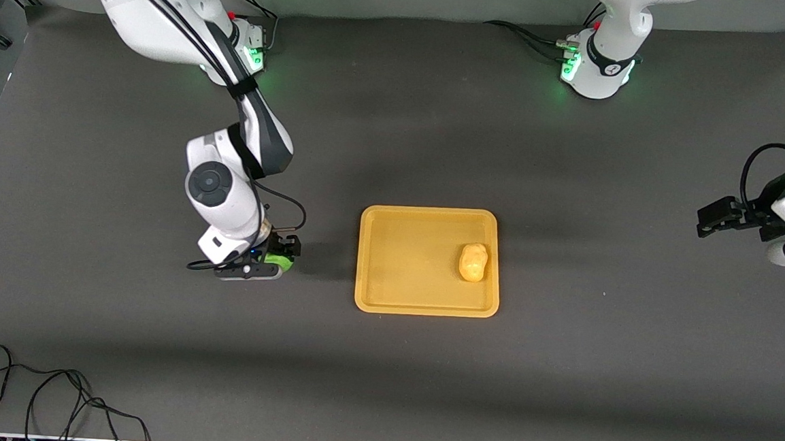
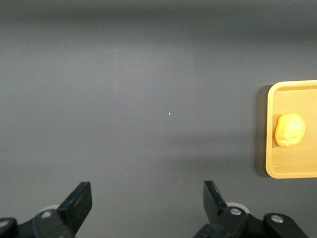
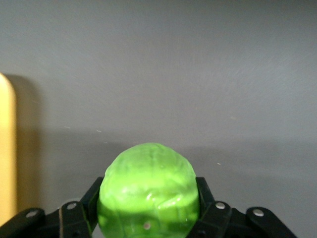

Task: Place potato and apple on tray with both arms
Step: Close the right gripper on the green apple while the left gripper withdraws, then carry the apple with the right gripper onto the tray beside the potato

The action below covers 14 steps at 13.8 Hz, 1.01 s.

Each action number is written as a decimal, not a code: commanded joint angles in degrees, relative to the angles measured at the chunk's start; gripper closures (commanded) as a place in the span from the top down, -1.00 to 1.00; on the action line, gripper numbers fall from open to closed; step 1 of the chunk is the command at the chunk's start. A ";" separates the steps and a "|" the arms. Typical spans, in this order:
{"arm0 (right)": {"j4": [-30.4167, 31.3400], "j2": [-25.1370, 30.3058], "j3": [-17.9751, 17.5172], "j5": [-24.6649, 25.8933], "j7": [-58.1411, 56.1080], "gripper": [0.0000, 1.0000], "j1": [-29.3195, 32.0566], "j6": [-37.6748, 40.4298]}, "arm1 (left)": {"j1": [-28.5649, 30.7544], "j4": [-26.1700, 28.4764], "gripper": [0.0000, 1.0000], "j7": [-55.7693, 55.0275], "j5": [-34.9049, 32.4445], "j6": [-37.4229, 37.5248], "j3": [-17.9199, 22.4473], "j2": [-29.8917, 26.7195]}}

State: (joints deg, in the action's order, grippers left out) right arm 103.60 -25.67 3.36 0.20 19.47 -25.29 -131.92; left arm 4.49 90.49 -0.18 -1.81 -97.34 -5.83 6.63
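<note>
The yellow-orange tray (image 1: 403,262) lies mid-table. The potato (image 1: 473,261) lies in it, near the rim toward the left arm's end. My right gripper (image 1: 280,258) is low over the table beside the tray, toward the right arm's end, shut on the green apple (image 1: 285,263). In the right wrist view the apple (image 3: 148,183) fills the space between the fingers (image 3: 208,198), and the tray's rim (image 3: 6,148) shows at the edge. My left gripper (image 1: 709,223) waits, open and empty, at the left arm's end. The left wrist view shows it (image 2: 147,198) open, with the tray (image 2: 297,94) and potato (image 2: 290,130) farther off.
Loose black cables (image 1: 48,397) lie on the table at the corner nearest the front camera, at the right arm's end. The arms' bases (image 1: 599,69) stand along the table's edge farthest from that camera. The dark mat around the tray is bare.
</note>
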 commanded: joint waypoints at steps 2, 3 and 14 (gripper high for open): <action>-19.27 -4.55 -0.02 -0.38 4.76 -0.08 -2.73 14.11 | 0.08 -2.60 0.99 -0.70 0.40 5.40 0.12 0.75; -24.19 -7.18 -0.11 -0.38 6.61 -0.08 -5.53 16.84 | 0.17 -2.60 0.99 -0.70 0.32 5.23 0.12 1.01; -49.20 -34.61 0.50 3.76 35.54 -0.08 -21.29 9.94 | -5.19 -2.86 0.99 -0.52 1.89 3.29 6.71 0.66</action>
State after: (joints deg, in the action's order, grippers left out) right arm 58.90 -55.69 3.02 2.64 52.76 -45.83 -120.00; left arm 2.45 88.63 -0.18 -1.29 -94.05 -2.32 7.09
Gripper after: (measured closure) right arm 0.233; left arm 0.000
